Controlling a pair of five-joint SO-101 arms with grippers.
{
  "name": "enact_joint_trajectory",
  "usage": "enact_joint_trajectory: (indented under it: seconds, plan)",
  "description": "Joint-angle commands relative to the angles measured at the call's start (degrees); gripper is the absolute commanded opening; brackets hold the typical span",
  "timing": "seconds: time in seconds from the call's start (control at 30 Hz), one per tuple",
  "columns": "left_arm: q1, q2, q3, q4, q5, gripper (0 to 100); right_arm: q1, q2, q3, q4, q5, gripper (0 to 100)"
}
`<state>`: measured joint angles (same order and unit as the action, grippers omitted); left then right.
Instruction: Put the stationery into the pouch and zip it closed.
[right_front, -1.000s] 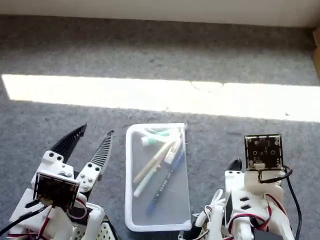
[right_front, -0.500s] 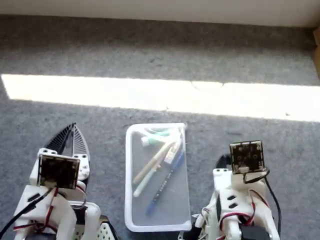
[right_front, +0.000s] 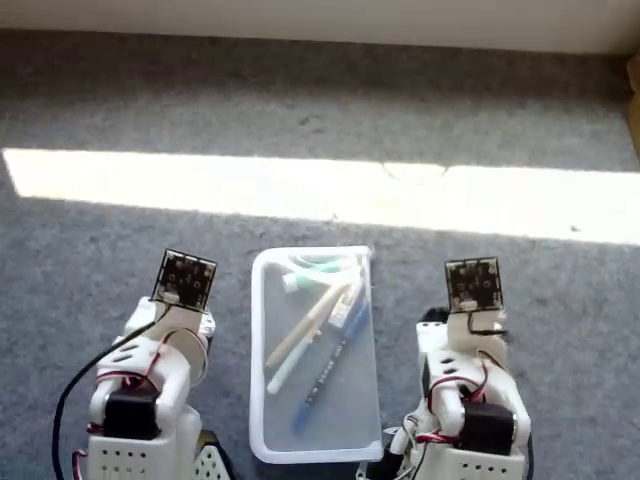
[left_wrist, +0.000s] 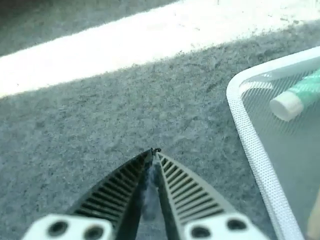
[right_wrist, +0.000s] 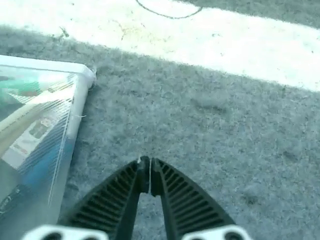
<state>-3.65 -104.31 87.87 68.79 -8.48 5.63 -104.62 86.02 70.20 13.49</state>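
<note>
Pouch lying flat on carpet between both arms, stationery sitting inside | left gripper clenching nothing, hovering just beside it | right gripper likewise clenching nothing | both seemingly being held clear, nothing left to load.

Grey carpet w/ sunlit strip; clear pouch lies flat on it.

Pouch, pens inside, between left arm, right arm; grey carpet.
</note>
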Motion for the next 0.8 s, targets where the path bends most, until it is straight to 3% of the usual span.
enact_joint_trajectory:
  seconds: [0.0,0.27,0.4,0.77]
  plan:
    - [-2.24,-0.66,9.1,-9.67,-0.44,2,3.82,-0.66,5.93,-8.31,-8.53,0.5]
    - [-4.53,-0.57,9.27,-12.31,-0.26,2,6.46,-0.57,16.4,-19.65,-11.78,0.5]
    - [-4.79,-0.57,9.27,-6.51,-0.35,2,6.64,-0.57,17.45,-19.12,-11.78,0.5]
    - [-4.79,-0.57,9.27,6.95,-0.44,2,6.64,-0.57,17.45,1.45,-11.52,0.5]
